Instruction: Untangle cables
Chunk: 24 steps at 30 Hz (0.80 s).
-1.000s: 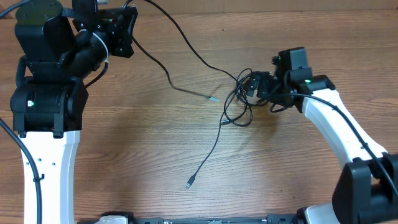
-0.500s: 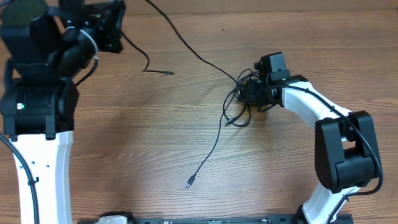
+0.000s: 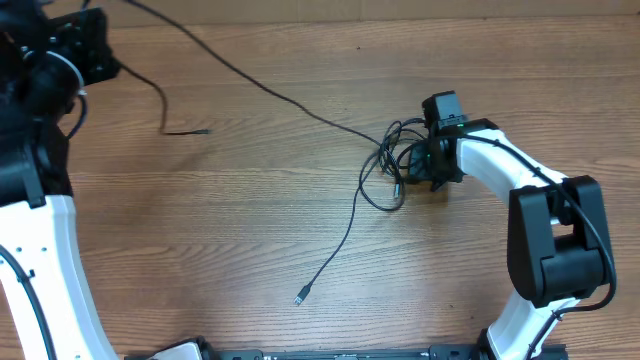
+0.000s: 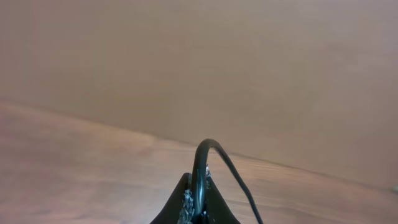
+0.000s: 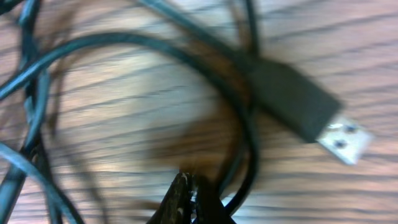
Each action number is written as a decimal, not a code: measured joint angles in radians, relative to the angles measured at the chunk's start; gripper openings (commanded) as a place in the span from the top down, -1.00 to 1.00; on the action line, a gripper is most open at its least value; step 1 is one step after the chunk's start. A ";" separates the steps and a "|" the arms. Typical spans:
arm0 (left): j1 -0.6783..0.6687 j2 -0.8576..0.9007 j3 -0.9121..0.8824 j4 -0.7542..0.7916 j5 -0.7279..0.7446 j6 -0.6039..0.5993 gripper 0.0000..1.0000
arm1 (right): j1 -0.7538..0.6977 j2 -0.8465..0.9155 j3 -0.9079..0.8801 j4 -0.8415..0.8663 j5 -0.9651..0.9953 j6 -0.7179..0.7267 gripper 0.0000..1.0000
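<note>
Cables [image 3: 385, 150]: thin, black, limp. They meet in a loose tangle [image 3: 393, 180] of overlapping loops, lying flat on the bench [image 3: 200, 250] right of centre, just beside my right wrist.

One run leaves the tangle's lower left and trails toward the near edge, ending in a small plug [image 3: 300, 297] that lies free on the wood.

A long run [image 3: 250, 85] leaves the tangle's upper left and crosses the bench diagonally to the far left, where it passes out of the overhead view.

A short strand [image 3: 160, 110] drops from my left arm at the far left corner, bends, and ends in a free tip [image 3: 203, 131] lying well apart from the tangle. I cannot tell whether it belongs to the long run.

Left jaws: fully closed, fingertips [image 4: 174, 211] pinched on a black cable [image 4: 200, 162] that arches up out of them and falls away to the right. They are raised off the bench.

Right jaws: fully closed, fingertips [image 5: 176, 202] down in the tangle with loops all around. A loop [image 5: 245, 143] curves past just beside the tips. The view is blurred, and I cannot tell whether any strand is caught between them.

A flat USB plug [image 5: 292, 102], black body with a metal end, lies on the wood close by, crossing the loop.
</note>
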<state>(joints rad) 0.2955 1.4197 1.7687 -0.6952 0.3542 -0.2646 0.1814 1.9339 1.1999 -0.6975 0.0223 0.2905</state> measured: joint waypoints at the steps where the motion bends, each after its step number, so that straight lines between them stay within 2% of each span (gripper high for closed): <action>1: 0.013 0.009 0.001 -0.011 -0.014 -0.005 0.92 | -0.012 0.000 0.001 -0.005 0.004 0.006 0.92; 4: 0.046 0.051 0.003 -0.082 -0.069 -0.061 0.92 | -0.051 -0.001 0.001 -0.008 -0.006 0.024 0.92; 8: 0.042 0.124 0.005 -0.164 -0.064 -0.111 0.91 | -0.077 -0.001 0.001 0.003 -0.060 0.032 0.92; 12: -0.022 0.240 0.008 -0.226 -0.039 -0.132 0.91 | -0.080 0.001 0.000 0.024 -0.111 0.035 0.92; 17: -0.129 0.404 0.008 -0.231 -0.029 -0.148 0.92 | -0.073 0.002 -0.001 0.024 -0.147 0.029 0.92; 19: -0.161 0.452 0.008 -0.217 -0.028 -0.149 0.84 | -0.070 0.002 -0.001 0.024 -0.151 0.026 0.92; 21: -0.195 0.499 0.008 -0.196 -0.020 -0.150 0.65 | -0.069 0.002 -0.001 0.024 -0.154 0.024 0.92; 22: -0.213 0.520 0.008 -0.189 -0.014 -0.151 0.36 | -0.070 0.002 -0.001 0.024 -0.154 0.023 0.92; 23: -0.227 0.536 0.008 -0.185 -0.011 -0.148 -0.09 | -0.069 0.002 -0.001 0.025 -0.155 0.023 0.92; 24: -0.240 0.553 0.008 -0.179 -0.009 -0.149 -0.88 | -0.069 0.002 -0.001 0.026 -0.156 0.023 0.92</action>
<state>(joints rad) 0.0551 1.9724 1.7771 -0.8745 0.3450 -0.4133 0.1120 1.9358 1.1992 -0.6720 -0.1333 0.3138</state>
